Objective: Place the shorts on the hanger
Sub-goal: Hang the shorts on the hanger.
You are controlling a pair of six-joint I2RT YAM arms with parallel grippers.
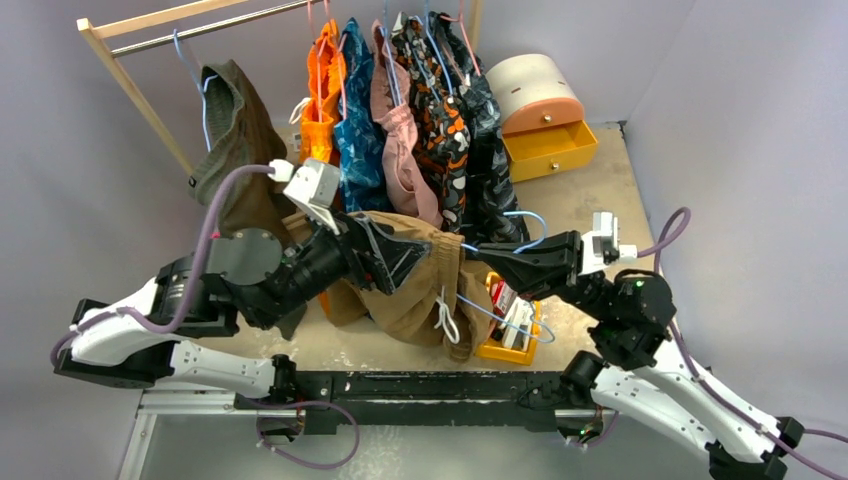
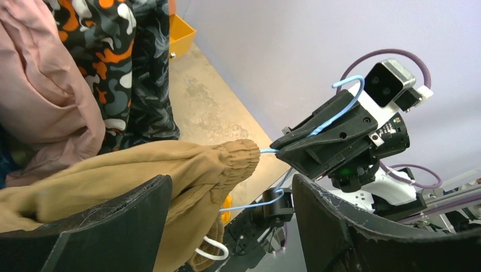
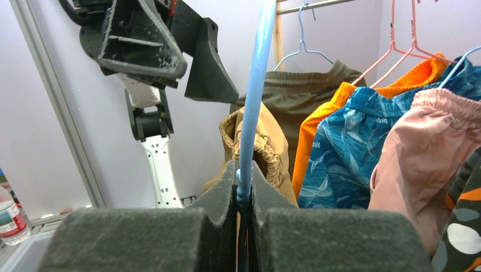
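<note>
Tan-brown cloth shorts (image 1: 420, 295) are drooping soft, right gripper (image 3: 244, 187) clamping the thin light-blue hanger (image 3: 256, 85), left gripper (image 2: 230, 192) gaping open, gathered waistband (image 2: 238, 156) looking the surest hold.

back: hung clothes (image 1: 420, 110) packed tight along the rack, no squeezing through there

middle: the shorts (image 1: 420, 290) fill the space between my left gripper (image 1: 395, 255) and right gripper (image 1: 490, 258), with the hanger (image 1: 528, 222) wire sticking out across it

right: bare table (image 1: 600, 200), open up to the yellow drawer box (image 1: 550, 150)

low: yellow bin (image 1: 505, 335) sits right under the hanger, touching the shorts' hem
</note>
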